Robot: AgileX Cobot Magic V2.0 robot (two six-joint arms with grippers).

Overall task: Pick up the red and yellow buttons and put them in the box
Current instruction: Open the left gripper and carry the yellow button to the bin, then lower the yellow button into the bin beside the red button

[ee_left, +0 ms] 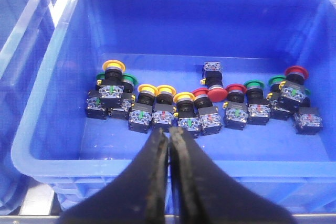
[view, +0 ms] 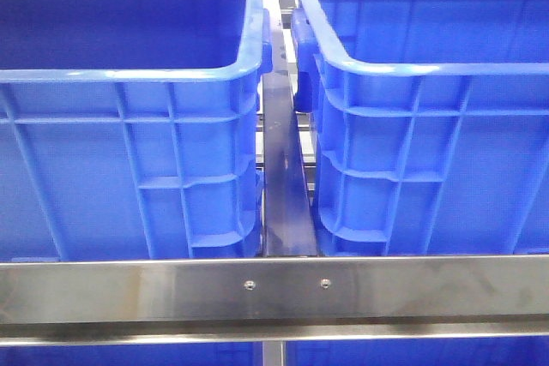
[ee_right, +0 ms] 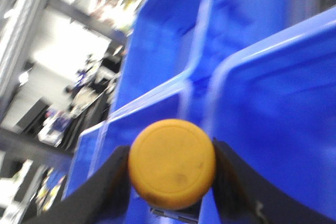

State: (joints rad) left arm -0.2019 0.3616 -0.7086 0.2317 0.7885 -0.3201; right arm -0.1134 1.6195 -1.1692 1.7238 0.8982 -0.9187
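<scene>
In the left wrist view a blue box (ee_left: 68, 51) holds a row of push buttons: yellow-capped ones (ee_left: 113, 66) (ee_left: 148, 91) (ee_left: 182, 98), red-capped ones (ee_left: 217, 93) (ee_left: 296, 72) and green-capped ones (ee_left: 253, 85). My left gripper (ee_left: 169, 132) hangs above the near wall of that box, shut with nothing between its fingers. In the right wrist view my right gripper (ee_right: 171, 162) is shut on a yellow button (ee_right: 171, 162), whose round cap faces the camera. It is held in the air with blue box walls (ee_right: 273, 93) behind it. Neither gripper shows in the front view.
The front view shows two tall blue crates (view: 129, 126) (view: 429, 126) side by side with a narrow metal channel (view: 283, 186) between them and a steel rail (view: 274, 289) across the front. A further blue crate (ee_left: 21, 24) stands beside the button box.
</scene>
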